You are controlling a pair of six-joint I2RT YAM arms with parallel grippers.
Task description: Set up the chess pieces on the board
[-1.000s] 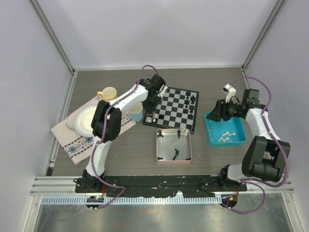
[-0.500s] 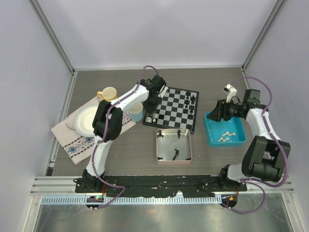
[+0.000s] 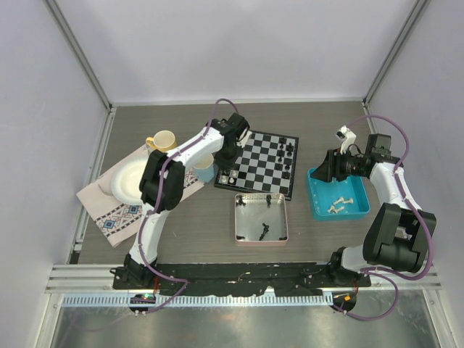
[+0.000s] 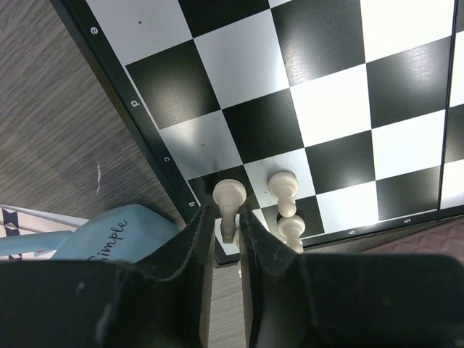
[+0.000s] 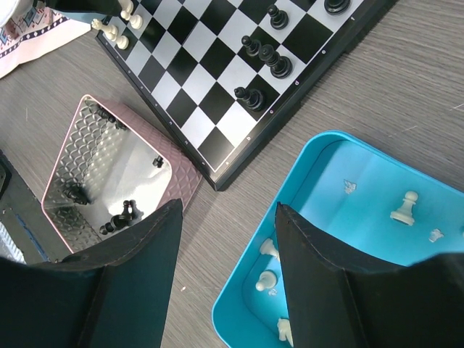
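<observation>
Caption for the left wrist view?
Left end effector straddles a white pawn at the board edge, beside two white pieces.

"Simple" on blue cup (image 4: pixel 109 235), "d" on board (image 4: pixel 243 47)

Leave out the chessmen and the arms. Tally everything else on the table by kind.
Cups: 2, yellow cup, blue cup
Plate: 1
Trays: 2, pink tray, blue tray
Chessboard: 1
Cloth: 1
Total: 7
</observation>
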